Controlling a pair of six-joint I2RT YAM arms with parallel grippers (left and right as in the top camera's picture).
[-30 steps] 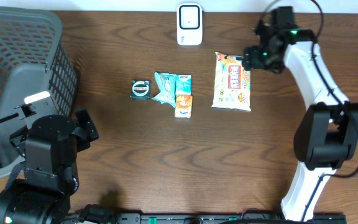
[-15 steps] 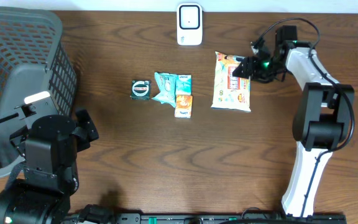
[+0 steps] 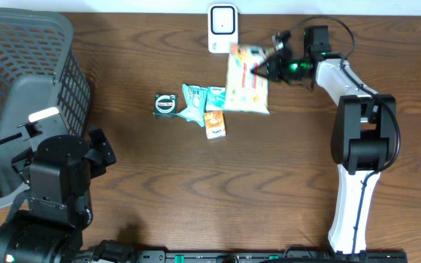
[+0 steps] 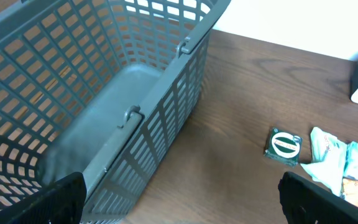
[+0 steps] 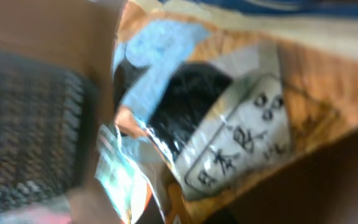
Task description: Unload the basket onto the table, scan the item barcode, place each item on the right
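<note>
Right end effector [image 3: 267, 67] clamped on the snack packet [image 3: 243, 88], held just right of the white scanner [image 3: 223, 29] at the far edge of the desk [image 3: 298, 190]; pickup appears done, barcode not yet presented.

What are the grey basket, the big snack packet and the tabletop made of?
Grey basket: moulded plastic, matte, judging by its even lattice walls. Big snack packet: thin glossy printed film, probably plastic; it crinkles and glints close up. Tabletop: dark wood or wood-look laminate; grain shows, which one I cannot tell.
</note>
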